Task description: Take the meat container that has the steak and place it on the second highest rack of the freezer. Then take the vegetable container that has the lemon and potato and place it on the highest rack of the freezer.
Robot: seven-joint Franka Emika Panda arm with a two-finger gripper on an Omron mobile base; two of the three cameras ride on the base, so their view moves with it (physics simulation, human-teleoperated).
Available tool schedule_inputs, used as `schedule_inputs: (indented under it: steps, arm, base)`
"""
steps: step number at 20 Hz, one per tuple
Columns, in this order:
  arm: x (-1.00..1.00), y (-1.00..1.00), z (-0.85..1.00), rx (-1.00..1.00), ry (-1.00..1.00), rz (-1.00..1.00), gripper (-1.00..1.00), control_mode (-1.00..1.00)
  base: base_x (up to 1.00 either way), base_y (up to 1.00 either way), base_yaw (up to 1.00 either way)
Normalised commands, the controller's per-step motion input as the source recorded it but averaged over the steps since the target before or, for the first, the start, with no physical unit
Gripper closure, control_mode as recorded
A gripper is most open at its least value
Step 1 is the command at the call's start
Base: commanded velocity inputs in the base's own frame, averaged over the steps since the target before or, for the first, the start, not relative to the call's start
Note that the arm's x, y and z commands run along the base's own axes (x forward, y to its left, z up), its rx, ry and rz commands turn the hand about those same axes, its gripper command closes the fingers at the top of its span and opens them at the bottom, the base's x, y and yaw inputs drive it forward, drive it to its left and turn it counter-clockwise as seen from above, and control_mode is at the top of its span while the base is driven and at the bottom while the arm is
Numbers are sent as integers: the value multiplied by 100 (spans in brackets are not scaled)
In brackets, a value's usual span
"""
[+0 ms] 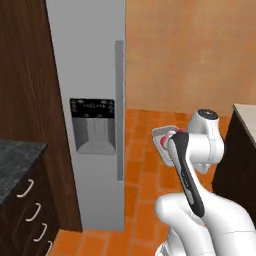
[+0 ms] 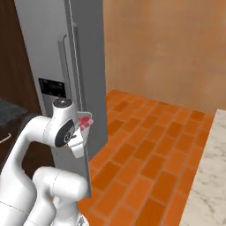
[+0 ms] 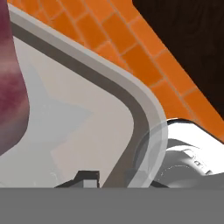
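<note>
Gripper (image 3: 87,177): clamped on rim of meat container (image 3: 87,118) | steak (image 3: 11,87) inside tray | held above orange floor (image 1: 140,150), beside open freezer (image 1: 95,75)

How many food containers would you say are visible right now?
1: the meat container, with the steak in it, held up in the end effector beside the freezer. The vegetable container may be out of frame.
</note>
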Motion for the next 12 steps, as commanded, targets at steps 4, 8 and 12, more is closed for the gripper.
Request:
schedule_inputs:
  steps: [4,8,12]
  arm:
    - [0,0,0,0,0,0,100,100]
    - [0,0,0,0,0,0,100,100]
    - [0,0,0,0,0,0,100,100]
  base:
    - [68,0,-51]
    - [100,0,-28]
    - [100,0,-9]
